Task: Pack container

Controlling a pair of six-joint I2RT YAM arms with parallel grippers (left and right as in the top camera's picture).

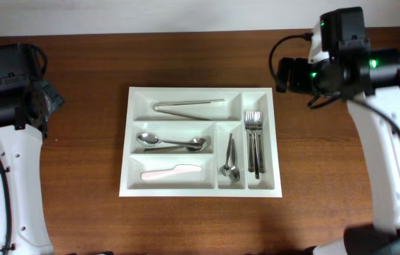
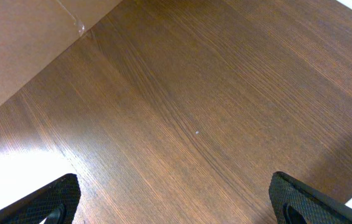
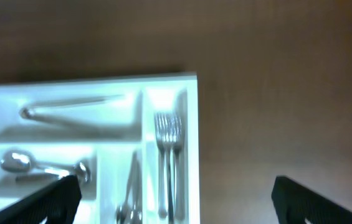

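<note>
The white container [image 1: 201, 93] lies in the middle of the table with five compartments. Tongs [image 1: 188, 105] fill its top row, spoons [image 1: 171, 142] the middle row, and a pale pink knife [image 1: 170, 172] the bottom row. Small spoons [image 1: 229, 161] and forks [image 1: 255, 142] lie in the two upright slots. My left gripper [image 2: 176, 202] is open over bare wood, far left of the container. My right gripper [image 3: 176, 199] is open too, raised above the container's [image 3: 193, 79] right edge, with the forks [image 3: 167, 155] below it. Neither holds anything.
Dark wooden table [image 1: 79, 184] surrounds the container on all sides. A pale wall strip runs along the back edge [image 1: 185, 15]. The white arm links stand at the far left [image 1: 15, 191] and far right [image 1: 391, 177] of the table.
</note>
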